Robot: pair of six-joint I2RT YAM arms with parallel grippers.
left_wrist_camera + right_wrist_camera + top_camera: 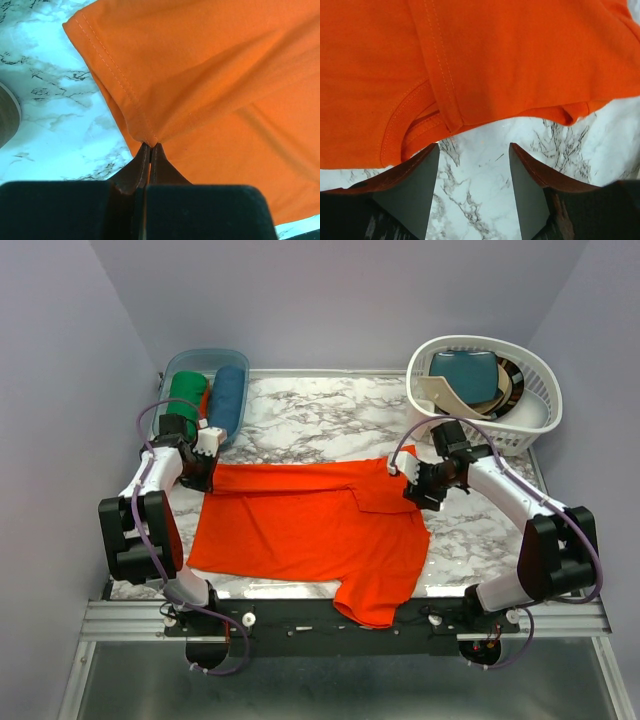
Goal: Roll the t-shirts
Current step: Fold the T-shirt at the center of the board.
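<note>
"Jaws of the left gripper (150, 148) were pressed tight on a pinch of the orange t-shirt (310, 525), right at its stitched hem. And the other side?"

"Those of the right gripper (474, 150) stood wide apart and held nothing. They were over the bare marble table (320, 415), just short of the cloth's edge by the collar (395, 132)."

"Where did the shirt lie?"

"Spread on the table between the two arms, with part of it folded in near the right gripper. One sleeve (375, 600) reached past the table's near edge. A green roll (185, 390) and a blue roll (230, 400) lay in the tub (215, 353) at the far left. The white basket (535, 390) at the far right held dishes."

"So how should the step have gone?"

"As I judged it, the right gripper needed to ease forward and close on that edge, level with the left's pinch and taking every layer. The stray sleeve wanted tucking in first. After that both arms should have turned the cloth over at a matched pace, keeping it taut between them. Otherwise the roll would likely have come out cone-shaped."
</note>
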